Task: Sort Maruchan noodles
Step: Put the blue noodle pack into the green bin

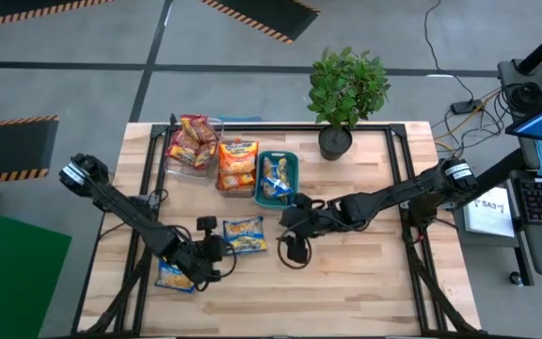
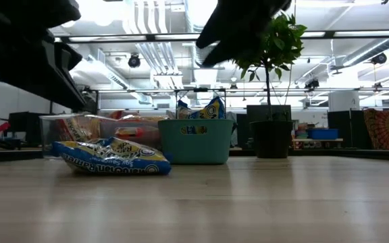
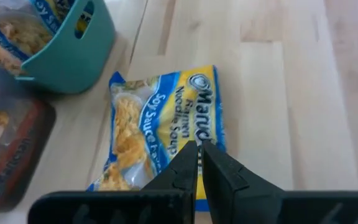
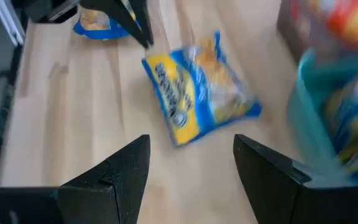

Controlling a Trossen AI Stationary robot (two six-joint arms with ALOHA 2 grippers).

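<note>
High view: left gripper (image 1: pixel 216 250) sits just beside a blue-and-yellow Maruchan packet (image 1: pixel 245 234) lying mid-table, right gripper (image 1: pixel 294 226) near its other side, a second blue packet (image 1: pixel 174 275) under the left arm, teal bin (image 1: pixel 276 177) behind. Low view: the packet (image 2: pixel 110 156) lies flat before the bin (image 2: pixel 196 140). Wrist views: left fingers (image 3: pixel 194 165) pressed together, holding nothing, over the packet (image 3: pixel 160 121); right gripper (image 4: pixel 191 158) half open above it (image 4: pixel 197 87).
</note>
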